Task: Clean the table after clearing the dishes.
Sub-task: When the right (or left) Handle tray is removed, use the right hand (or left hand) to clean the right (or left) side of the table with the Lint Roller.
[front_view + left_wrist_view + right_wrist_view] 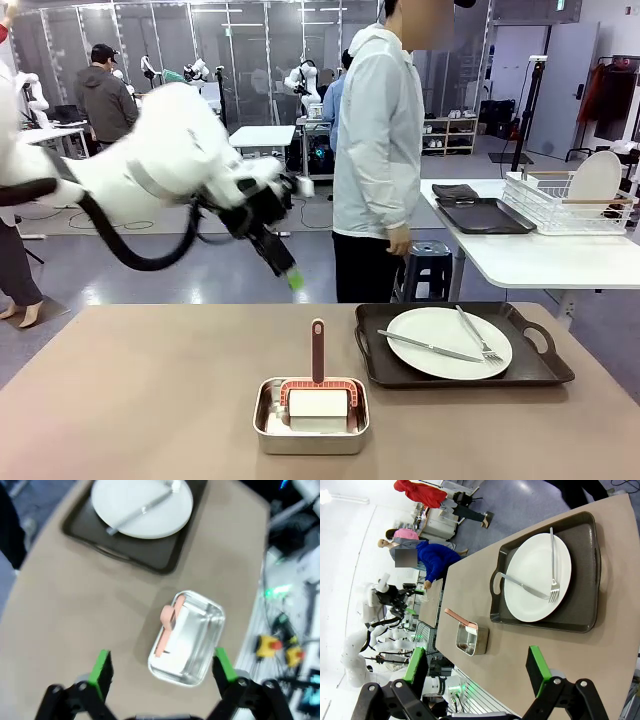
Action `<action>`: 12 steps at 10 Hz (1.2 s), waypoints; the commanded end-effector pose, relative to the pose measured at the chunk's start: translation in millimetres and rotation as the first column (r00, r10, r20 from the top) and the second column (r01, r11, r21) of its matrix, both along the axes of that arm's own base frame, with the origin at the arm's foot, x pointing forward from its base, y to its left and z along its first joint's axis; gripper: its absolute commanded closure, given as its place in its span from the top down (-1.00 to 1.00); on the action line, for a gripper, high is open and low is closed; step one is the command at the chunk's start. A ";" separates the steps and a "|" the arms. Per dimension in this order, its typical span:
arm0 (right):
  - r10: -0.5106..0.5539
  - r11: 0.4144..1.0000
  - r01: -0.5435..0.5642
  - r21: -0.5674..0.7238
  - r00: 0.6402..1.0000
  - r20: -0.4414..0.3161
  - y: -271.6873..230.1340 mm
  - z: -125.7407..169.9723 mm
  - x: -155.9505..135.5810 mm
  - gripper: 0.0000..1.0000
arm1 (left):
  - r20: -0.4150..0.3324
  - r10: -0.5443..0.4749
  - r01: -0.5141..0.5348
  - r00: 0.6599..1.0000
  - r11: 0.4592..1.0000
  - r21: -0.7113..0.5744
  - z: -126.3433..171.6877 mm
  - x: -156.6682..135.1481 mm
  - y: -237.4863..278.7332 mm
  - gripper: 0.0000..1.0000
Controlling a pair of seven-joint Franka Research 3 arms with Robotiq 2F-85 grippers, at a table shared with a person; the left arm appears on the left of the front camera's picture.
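- Left fingers (294, 277) are spread and empty, in the air above the matte tan-brown surface (130, 400).
- Right fingers (416, 666) are spread and empty too.
- Round white plate (440, 325) with silver fork (478, 338) and knife (425, 347) lies on a dark handled tray (540, 372), beside a rectangular shiny steel pan (265, 425) holding a red-handled brush (318, 350).
- A person in a pale jacket (378, 150) stands beyond.

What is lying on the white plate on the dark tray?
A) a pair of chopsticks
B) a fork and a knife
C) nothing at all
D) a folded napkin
B: a fork and a knife lie across the white plate, which sits on the dark tray.
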State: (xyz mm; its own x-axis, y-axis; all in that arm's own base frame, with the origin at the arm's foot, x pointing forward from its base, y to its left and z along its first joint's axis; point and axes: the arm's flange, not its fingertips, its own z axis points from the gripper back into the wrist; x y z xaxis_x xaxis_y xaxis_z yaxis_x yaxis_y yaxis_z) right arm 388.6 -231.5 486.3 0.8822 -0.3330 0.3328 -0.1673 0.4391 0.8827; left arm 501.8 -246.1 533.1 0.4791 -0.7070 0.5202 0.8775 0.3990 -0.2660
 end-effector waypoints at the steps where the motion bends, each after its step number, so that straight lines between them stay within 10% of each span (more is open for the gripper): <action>1: 0.004 1.000 -0.004 0.002 1.000 0.006 0.6 2.9 -1.6 1.00 | -0.128 0.212 -0.238 0.969 0.940 -0.244 15.3 -5.0 83.8 1.00; 6: 0.004 1.000 -0.004 0.002 1.000 0.006 0.6 2.9 -1.6 1.00 | -0.461 0.405 -0.611 0.790 0.593 -0.525 25.8 -2.3 276.5 1.00; 9: 0.004 1.000 -0.004 0.002 1.000 0.006 0.6 2.9 -1.6 1.00 | -0.526 0.462 -0.697 0.714 0.541 -0.471 10.4 1.6 357.0 1.00; 11: 0.004 1.000 -0.004 0.002 1.000 0.006 0.6 2.9 -1.6 1.00 | -0.540 0.582 -0.793 0.608 0.478 -0.378 1.0 -0.7 391.6 1.00; 12: 0.004 1.000 -0.004 0.002 1.000 0.006 0.6 2.9 -1.6 1.00 | -0.494 0.719 -0.872 0.489 0.425 -0.243 0.0 -2.3 407.8 1.00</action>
State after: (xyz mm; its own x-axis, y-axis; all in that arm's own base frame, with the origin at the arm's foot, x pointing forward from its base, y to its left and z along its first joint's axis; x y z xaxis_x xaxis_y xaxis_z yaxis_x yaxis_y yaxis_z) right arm 388.6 -231.5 486.4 0.8822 -0.3330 0.3330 -0.1674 0.4392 0.8826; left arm 498.3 160.4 523.8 0.8601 0.2901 0.4197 0.2005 0.5642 -0.8009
